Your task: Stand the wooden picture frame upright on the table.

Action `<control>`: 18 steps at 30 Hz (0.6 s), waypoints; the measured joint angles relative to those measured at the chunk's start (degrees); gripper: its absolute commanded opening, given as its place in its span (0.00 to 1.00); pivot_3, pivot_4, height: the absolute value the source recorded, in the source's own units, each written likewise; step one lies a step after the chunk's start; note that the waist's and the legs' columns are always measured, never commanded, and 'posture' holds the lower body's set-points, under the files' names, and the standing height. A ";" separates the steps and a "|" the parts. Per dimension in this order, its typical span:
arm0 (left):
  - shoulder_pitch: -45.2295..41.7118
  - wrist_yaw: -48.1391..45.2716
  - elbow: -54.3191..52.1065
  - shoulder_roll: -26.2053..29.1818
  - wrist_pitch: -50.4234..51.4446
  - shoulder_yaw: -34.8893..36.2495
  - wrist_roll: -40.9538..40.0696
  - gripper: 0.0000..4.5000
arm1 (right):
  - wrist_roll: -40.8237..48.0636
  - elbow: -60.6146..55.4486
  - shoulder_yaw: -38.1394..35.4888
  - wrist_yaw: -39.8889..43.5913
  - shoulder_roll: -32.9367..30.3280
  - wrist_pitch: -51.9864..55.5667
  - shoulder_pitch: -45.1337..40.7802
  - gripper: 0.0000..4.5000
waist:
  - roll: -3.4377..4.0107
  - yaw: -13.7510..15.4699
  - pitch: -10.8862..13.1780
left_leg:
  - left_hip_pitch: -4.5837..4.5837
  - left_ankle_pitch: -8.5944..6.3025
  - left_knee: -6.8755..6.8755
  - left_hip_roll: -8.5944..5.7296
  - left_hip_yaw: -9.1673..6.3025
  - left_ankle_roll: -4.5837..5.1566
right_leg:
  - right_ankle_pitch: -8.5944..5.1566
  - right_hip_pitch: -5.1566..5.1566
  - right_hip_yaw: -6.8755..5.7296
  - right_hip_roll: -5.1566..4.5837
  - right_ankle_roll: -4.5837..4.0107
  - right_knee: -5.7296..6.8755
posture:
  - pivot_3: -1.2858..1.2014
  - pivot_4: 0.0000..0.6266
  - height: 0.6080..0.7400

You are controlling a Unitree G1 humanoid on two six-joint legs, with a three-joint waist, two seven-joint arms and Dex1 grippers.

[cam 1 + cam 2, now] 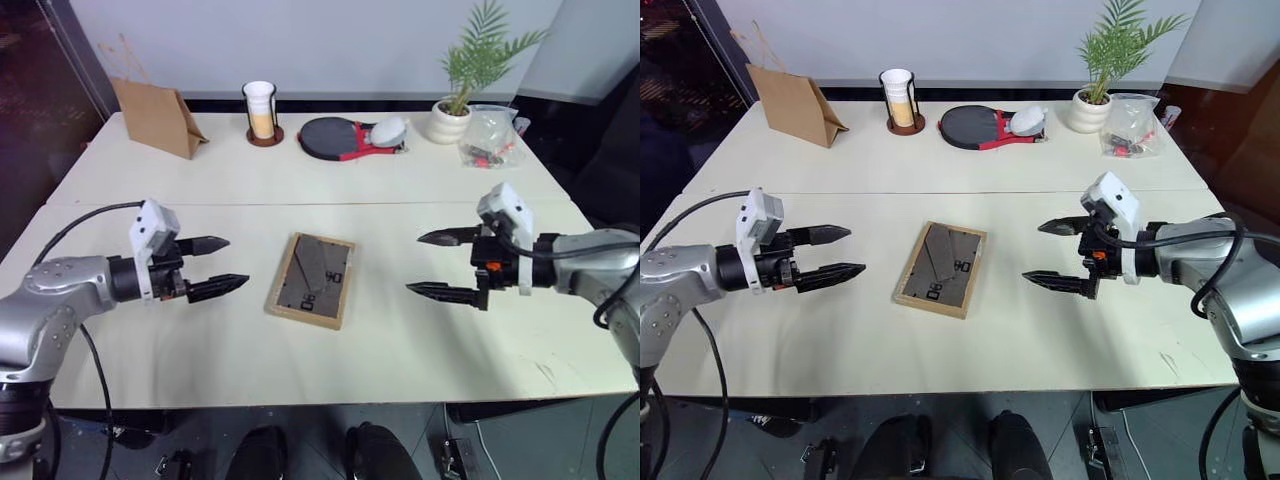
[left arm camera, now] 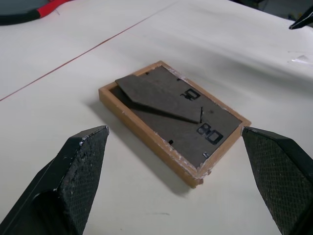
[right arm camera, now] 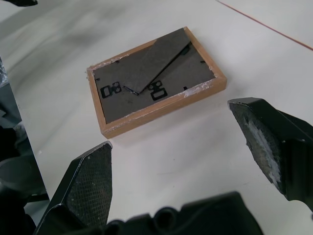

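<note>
The wooden picture frame (image 1: 312, 280) lies flat and face down in the middle of the table (image 1: 400, 350), its dark grey back and fold-out stand facing up. In the left wrist view the frame (image 2: 173, 120) shows its stand slightly lifted; the right wrist view has the frame (image 3: 154, 78) too. My left gripper (image 1: 215, 265) hovers open to the frame's left, pointing at it with nothing held. On the frame's right, my right gripper (image 1: 445, 263) is open as well, aimed at the frame and clear of it.
Along the table's far edge stand a brown paper bag (image 1: 155, 117), a cup holder with cups (image 1: 261, 113), a table tennis paddle (image 1: 340, 138), a potted plant (image 1: 462, 90) and a clear plastic bag (image 1: 490, 138). A seam line (image 1: 300, 203) crosses the tabletop.
</note>
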 measured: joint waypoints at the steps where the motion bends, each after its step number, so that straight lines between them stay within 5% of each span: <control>1: -0.12 -0.25 0.26 -0.02 -0.19 -0.23 0.30 1.00 | -0.13 0.00 0.43 -0.07 0.09 -0.14 0.00 0.99 | 0.00 0.00 0.00 | 0.00 0.00 0.00 0.01 0.00 0.00 | 0.00 0.00 0.00 0.00 0.00 0.00 | 0.52 0.24 1.00; 18: -1.13 0.77 1.96 -3.00 -2.48 -0.44 2.95 1.00 | -5.07 3.23 3.09 -4.26 3.08 -3.67 -2.01 0.99 | -0.01 0.04 0.00 | 0.00 0.00 0.02 0.01 0.00 0.00 | 0.00 0.00 0.00 -0.01 0.01 0.02 | 0.52 0.24 1.00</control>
